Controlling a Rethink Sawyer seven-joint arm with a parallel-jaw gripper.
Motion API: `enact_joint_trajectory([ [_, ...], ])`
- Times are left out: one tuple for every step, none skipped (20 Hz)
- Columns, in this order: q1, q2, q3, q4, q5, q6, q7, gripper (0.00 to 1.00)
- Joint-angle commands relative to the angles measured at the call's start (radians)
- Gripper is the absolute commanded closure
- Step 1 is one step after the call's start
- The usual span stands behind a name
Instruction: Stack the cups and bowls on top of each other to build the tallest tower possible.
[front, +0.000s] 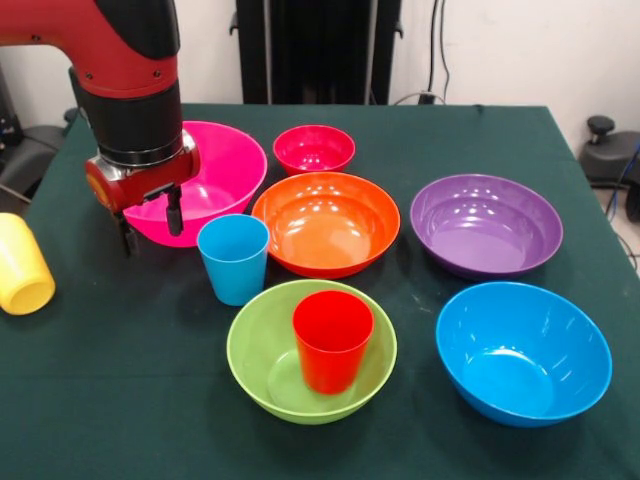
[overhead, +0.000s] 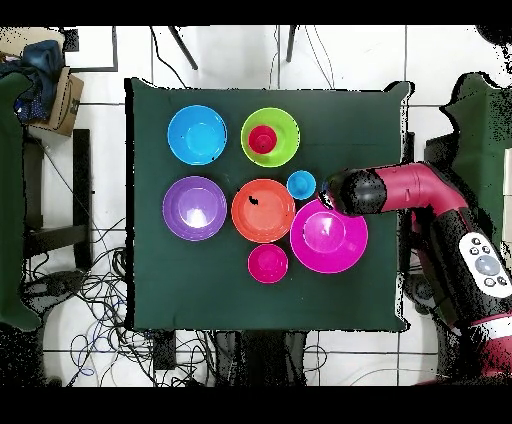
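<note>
Green-clothed table (front: 90, 400): red cup (front: 331, 340) upright in lime bowl (front: 262, 362), blue cup (front: 233, 257) beside orange bowl (front: 325, 222). My gripper (front: 150, 222) hangs over the pink bowl's (front: 225, 160) edge, jaws open, empty.

Glossy red plastic cup (front: 332, 339) stood upright inside lime green bowl (front: 262, 368); light blue cup (front: 233, 257) upright by orange bowl (front: 326, 222); yellow cup (front: 22, 266) lay sideways; pink, purple, blue bowls unstacked.

No text, label, brand, number or sign can be read on anything here.
</note>
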Motion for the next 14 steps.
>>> enact_joint_trajectory([
  [0.020,0.028,-0.028,0.012,-0.014,0.001,-0.216,0.00],
  [0.017,0.026,-0.024,0.016,-0.008,0.007,-0.225,0.00],
  [0.015,0.022,-0.021,0.019,-0.003,0.009,-0.228,0.00],
  [0.011,0.018,-0.016,0.023,0.004,0.014,-0.237,0.00],
  [0.007,0.017,-0.013,0.024,0.009,0.016,-0.243,0.00],
  [0.004,0.015,-0.010,0.026,0.013,0.018,-0.249,0.00],
  [0.003,0.016,-0.010,0.027,0.014,0.018,-0.252,0.00],
  [-0.003,0.012,-0.005,0.033,0.019,0.019,-0.259,0.00],
  [-0.005,0.008,-0.003,0.038,0.022,0.020,-0.262,0.00],
  [-0.008,0.006,-0.001,0.042,0.026,0.022,-0.266,0.00],
  [-0.013,0.001,0.003,0.048,0.030,0.023,-0.272,0.00],
  [-0.015,-0.001,0.005,0.052,0.032,0.023,-0.276,0.00],
  [-0.018,-0.001,0.005,0.054,0.032,0.022,-0.280,0.00],
  [-0.018,0.001,0.003,0.053,0.030,0.020,-0.281,0.00],
])
